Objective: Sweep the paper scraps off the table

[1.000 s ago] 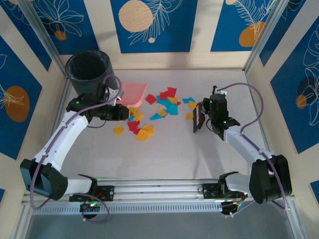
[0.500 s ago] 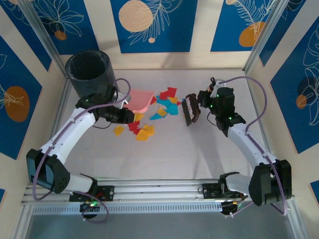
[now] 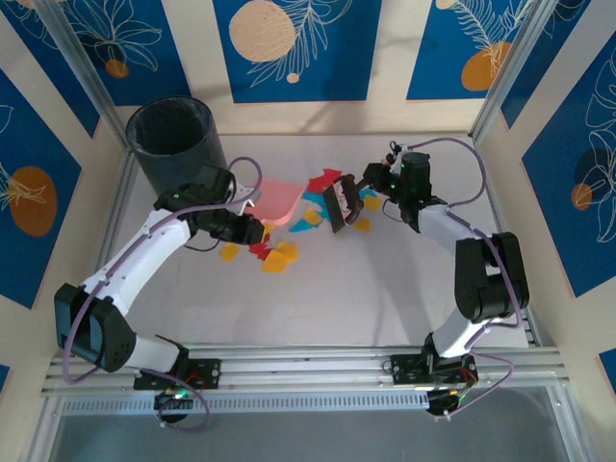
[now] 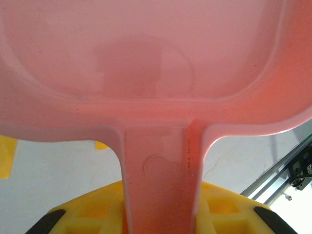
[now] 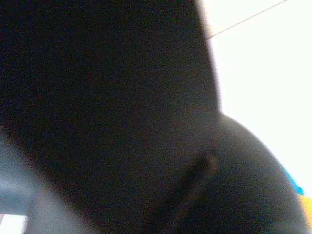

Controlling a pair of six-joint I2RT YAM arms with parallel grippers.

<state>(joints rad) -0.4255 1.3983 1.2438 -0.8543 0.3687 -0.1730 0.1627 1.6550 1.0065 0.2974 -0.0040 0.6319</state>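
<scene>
Red, yellow, orange, cyan paper scraps, clustered mid-table

The pink dustpan runs off the left wrist picture's top and sides. The dark brush hides some paper scraps; close to the right wrist camera, it blurs.

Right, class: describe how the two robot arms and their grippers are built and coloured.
Both the left arm and right arm have slim white links between chunky black joints, small green lights, and a lilac cable looping alongside. The left gripper is black with yellow finger pads; the right gripper looks black.
</scene>
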